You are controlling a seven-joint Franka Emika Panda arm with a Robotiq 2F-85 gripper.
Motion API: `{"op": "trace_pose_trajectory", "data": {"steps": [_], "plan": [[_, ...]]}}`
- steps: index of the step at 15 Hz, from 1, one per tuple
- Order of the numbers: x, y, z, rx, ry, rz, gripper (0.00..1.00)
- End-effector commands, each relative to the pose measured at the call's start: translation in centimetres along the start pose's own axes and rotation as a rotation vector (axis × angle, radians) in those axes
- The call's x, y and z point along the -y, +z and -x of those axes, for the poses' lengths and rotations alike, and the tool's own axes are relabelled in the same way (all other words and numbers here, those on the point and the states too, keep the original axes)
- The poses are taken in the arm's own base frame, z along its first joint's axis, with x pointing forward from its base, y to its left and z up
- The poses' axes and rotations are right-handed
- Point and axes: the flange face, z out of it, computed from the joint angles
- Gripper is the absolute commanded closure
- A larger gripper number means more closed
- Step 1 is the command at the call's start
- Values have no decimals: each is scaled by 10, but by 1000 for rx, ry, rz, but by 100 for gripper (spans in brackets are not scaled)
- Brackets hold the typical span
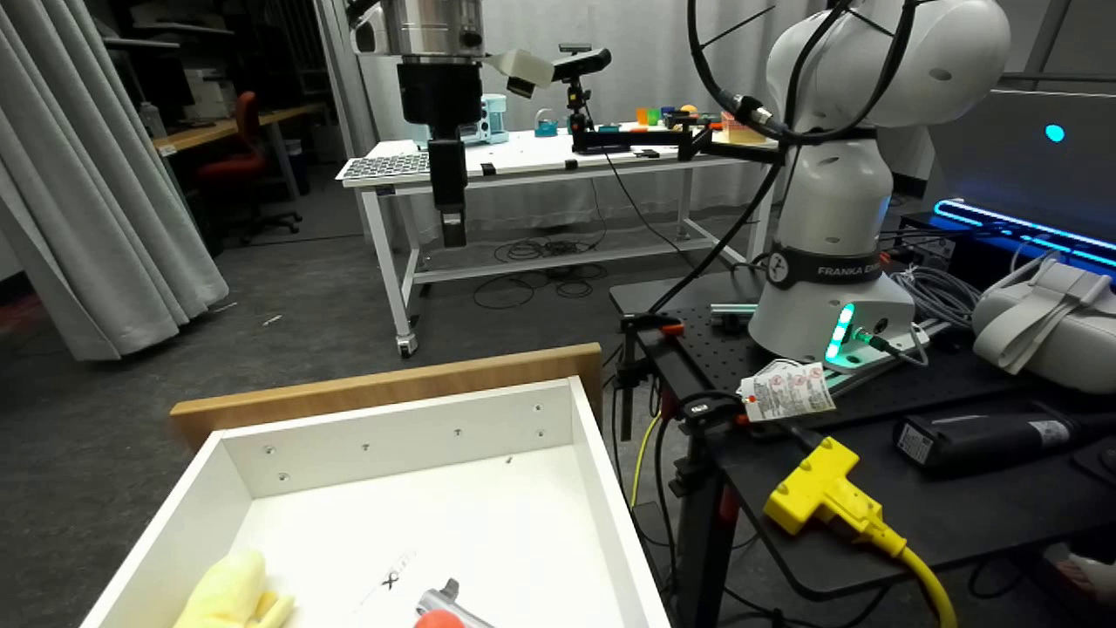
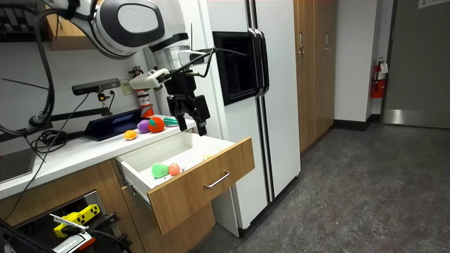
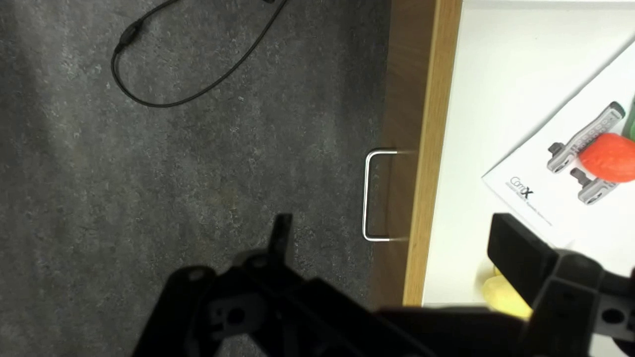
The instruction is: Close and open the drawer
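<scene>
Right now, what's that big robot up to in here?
The robot arm isn't holding anything. Its open gripper hangs above the pulled-out drawer, not touching it. Inside lie a green thing, a red thing and a yellow thing. Since the drawer is open, closing it might come next.

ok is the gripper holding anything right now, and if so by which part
Nothing is held: the black two-fingered gripper is open and empty, clear of the silver metal handle of the white wood-fronted drawer.
</scene>
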Motion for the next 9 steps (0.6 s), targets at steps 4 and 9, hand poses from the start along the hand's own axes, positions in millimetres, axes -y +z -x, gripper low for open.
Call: {"op": "trace_pose_trajectory", "data": {"steps": [4,9], "plan": [[-5,7,-5,27,15,3,0],[-14,36,-37,61,25,12,0]]}}
